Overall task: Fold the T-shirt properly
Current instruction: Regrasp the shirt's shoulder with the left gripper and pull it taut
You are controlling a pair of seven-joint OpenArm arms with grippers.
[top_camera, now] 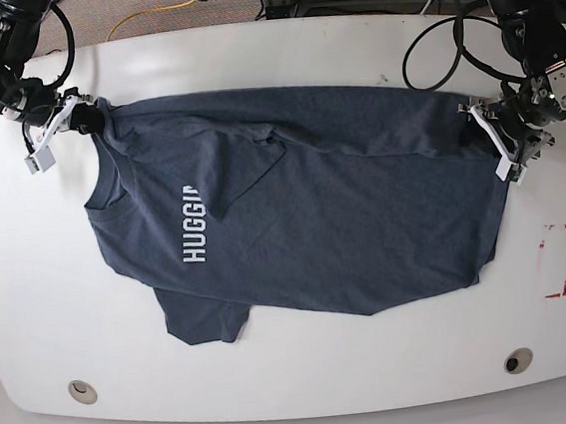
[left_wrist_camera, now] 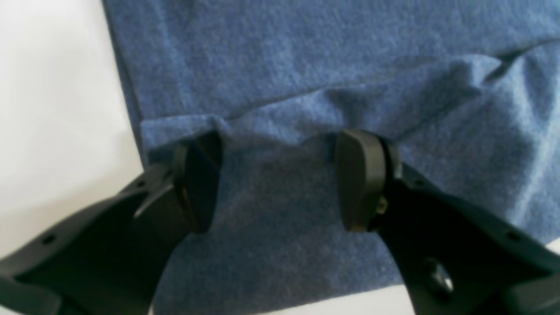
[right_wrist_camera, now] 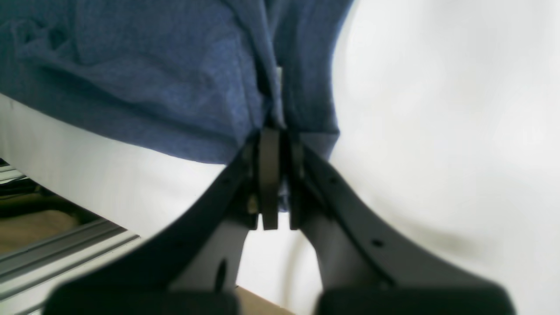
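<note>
Right gripper (right_wrist_camera: 276, 188) is clenching the T-shirt (top_camera: 344, 216) at one corner — cloth bunching. Left gripper (left_wrist_camera: 280, 179) is sitting released, jaws apart, above the hem.

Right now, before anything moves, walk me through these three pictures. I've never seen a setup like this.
This is a two-armed robot working at a white table. The base view looks down from above; the other two come from cameras on each wrist, looking along the pincers. A dark blue T-shirt with white lettering lies spread on the table, one side already folded inward. The right pincer, at the overhead picture's upper left, is shut on a pinch of the shirt's edge. The left pincer, at that picture's right, stands open over the opposite edge, its tips above the cloth, gripping nothing yet.
</note>
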